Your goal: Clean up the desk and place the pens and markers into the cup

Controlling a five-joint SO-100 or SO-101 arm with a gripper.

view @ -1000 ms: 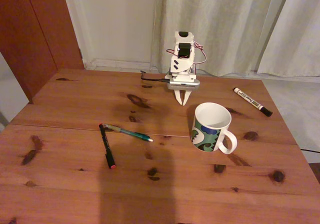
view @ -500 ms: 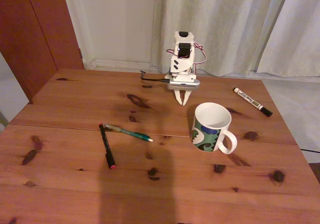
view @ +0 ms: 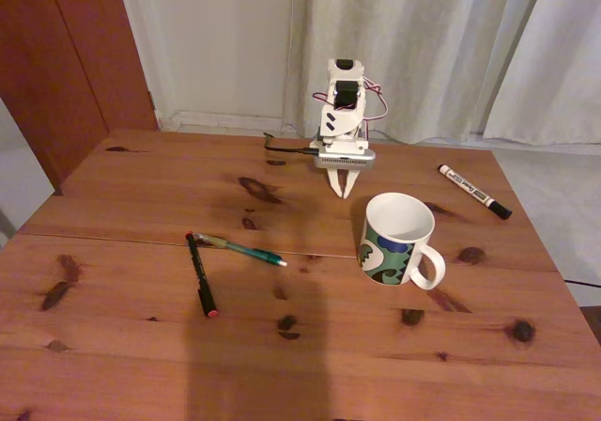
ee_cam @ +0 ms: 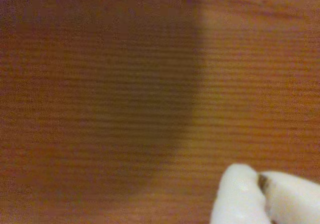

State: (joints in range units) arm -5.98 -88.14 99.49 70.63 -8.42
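On the reddish wooden desk (view: pixel 131 346) a white cup (view: pixel 398 241) with a green and blue pattern stands right of centre, handle to the right. A white marker with a black cap (view: pixel 474 191) lies at the back right. A teal pen (view: pixel 241 249) and a black pen with a red tip (view: pixel 200 274) lie together left of centre. My white gripper (view: pixel 342 194) hangs fingers-down at the back middle, shut and holding nothing, behind the cup. In the wrist view the gripper (ee_cam: pixel 260 184) shows at the bottom right, tips together, over bare wood (ee_cam: pixel 100 84).
Curtains and a wall stand behind the desk, and a dark wooden panel (view: pixel 66 54) rises at the back left. A black cable (view: pixel 282 146) runs along the wood to the silver housing above my gripper's fingers. Dark knots dot the tabletop.
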